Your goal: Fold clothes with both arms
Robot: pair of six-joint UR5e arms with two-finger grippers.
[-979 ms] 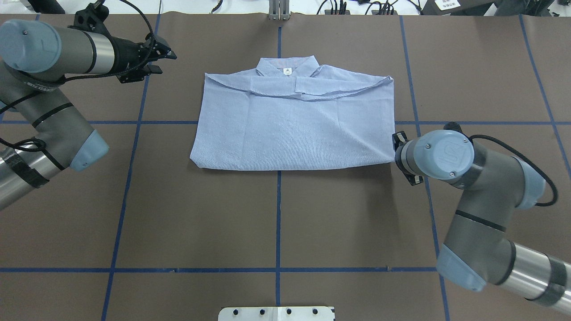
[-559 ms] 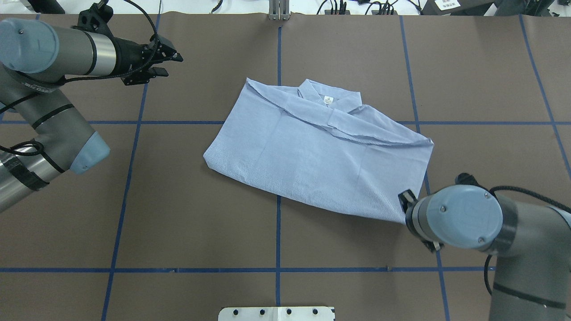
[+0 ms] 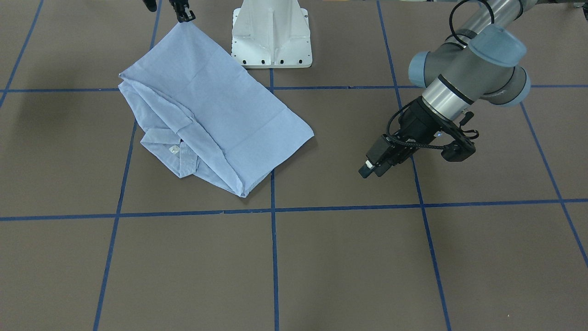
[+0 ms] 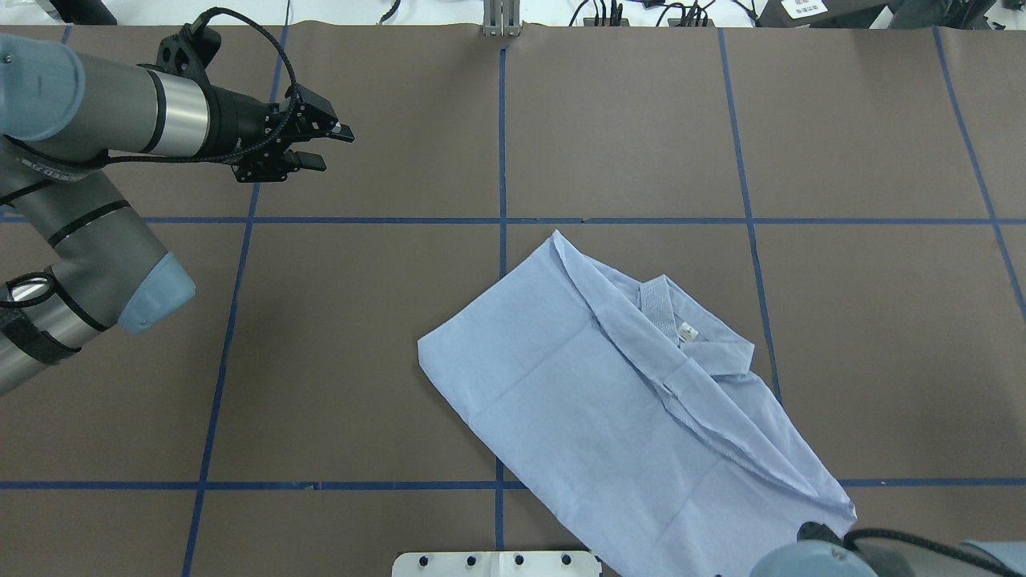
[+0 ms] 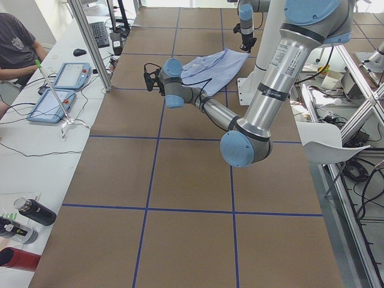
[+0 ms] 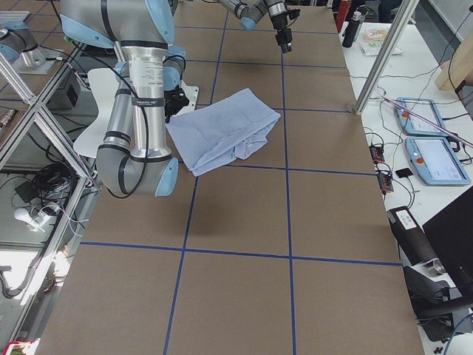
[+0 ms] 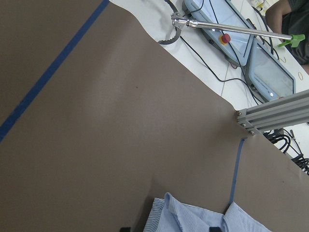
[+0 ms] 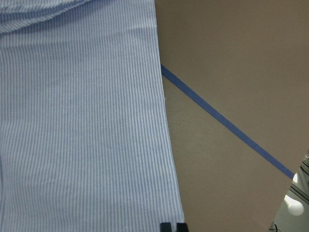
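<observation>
The light blue striped shirt (image 4: 609, 401) lies folded and skewed on the brown table, collar (image 4: 665, 308) up and pointing to the far right. One near corner is lifted toward the base by my right gripper (image 3: 183, 17), which is shut on it. In the right wrist view the closed fingertips (image 8: 173, 227) pinch the shirt's edge (image 8: 82, 121). In the overhead view the right gripper is out of frame, past the bottom edge. My left gripper (image 4: 329, 147) hovers open and empty at the far left, well away from the shirt; it also appears in the front view (image 3: 370, 171).
The white base pedestal (image 3: 271, 37) stands right beside the lifted corner. Blue tape lines (image 4: 501, 220) grid the brown table cover. A person sits at a side desk with tablets (image 5: 60, 90); bottles (image 5: 30, 216) lie near that table end.
My right gripper has dragged the shirt toward the robot base and to the right, turning it about forty-five degrees. The left gripper has crept slightly toward the middle and stays open.
</observation>
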